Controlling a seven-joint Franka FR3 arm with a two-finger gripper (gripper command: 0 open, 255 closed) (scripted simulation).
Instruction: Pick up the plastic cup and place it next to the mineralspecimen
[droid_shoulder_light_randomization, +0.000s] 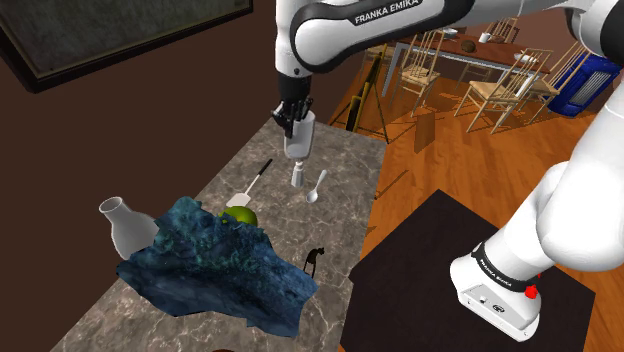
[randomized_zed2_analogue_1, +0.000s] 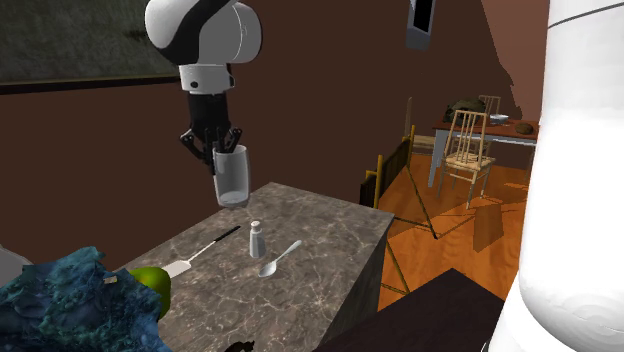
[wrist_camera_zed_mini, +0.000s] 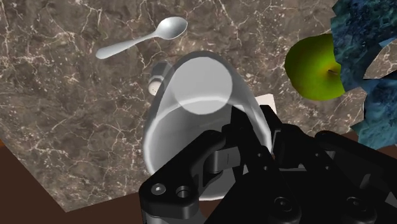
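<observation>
A clear, pale cup (randomized_zed2_analogue_1: 232, 178) hangs in the air above the marble counter (randomized_zed2_analogue_1: 320, 235), with my gripper (randomized_zed2_analogue_1: 213, 145) shut on its rim. In the shoulder view the cup (droid_shoulder_light_randomization: 299, 136) is held over the counter's far end, directly above a small shaker (droid_shoulder_light_randomization: 297, 176). The wrist view looks down into the cup (wrist_camera_zed_mini: 194, 114), with a black finger (wrist_camera_zed_mini: 216, 156) inside its wall. The mineral specimen (droid_shoulder_light_randomization: 220, 260) is a big rough blue-green rock at the near end of the counter, well away from the cup.
A green apple (droid_shoulder_light_randomization: 241, 216) lies against the rock. A spoon (droid_shoulder_light_randomization: 317, 186), a white spatula (droid_shoulder_light_randomization: 246, 185) and the shaker (randomized_zed2_analogue_1: 255, 238) lie below the cup. A white flask (droid_shoulder_light_randomization: 124, 226) stands beside the rock; a small black figurine (droid_shoulder_light_randomization: 314, 262) is near the counter edge.
</observation>
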